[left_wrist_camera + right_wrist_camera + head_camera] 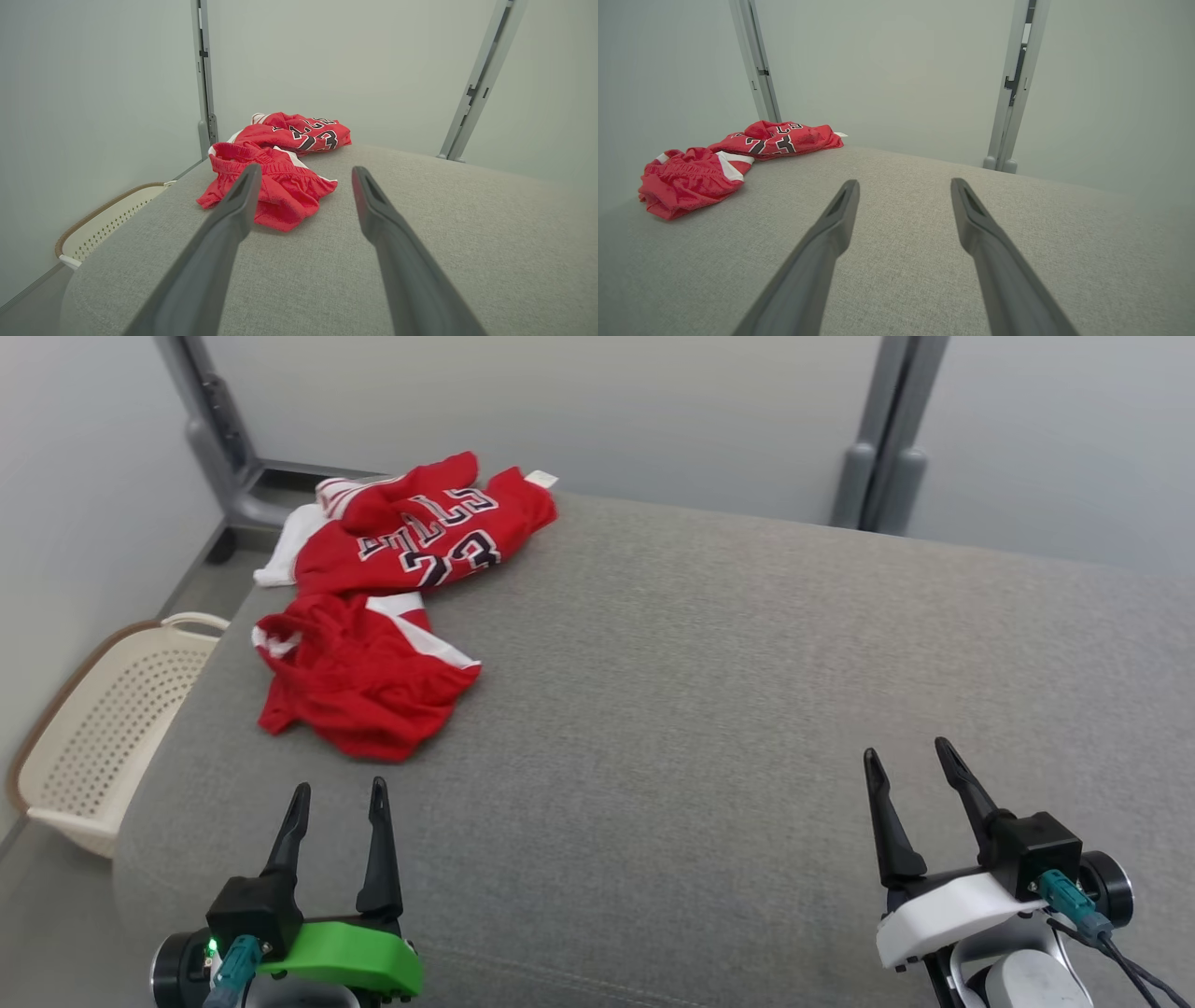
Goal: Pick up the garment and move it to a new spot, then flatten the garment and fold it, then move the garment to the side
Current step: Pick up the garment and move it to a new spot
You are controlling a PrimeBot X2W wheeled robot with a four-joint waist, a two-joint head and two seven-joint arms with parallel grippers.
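1. The left pincer [339, 786] is spread wide with nothing in it, at the near left of the grey upholstered surface [700, 691].
2. The right pincer [906, 748] is likewise spread wide and empty, at the near right.
3. The red shorts [359, 686] are seen crumpled just ahead of the left pincer, untouched, and well apart from the right one.
4. The red jersey [420, 527] is laid beyond the shorts, touching them, at the far left corner.
5. A cream basket [103, 728] is set beside the surface's left edge.
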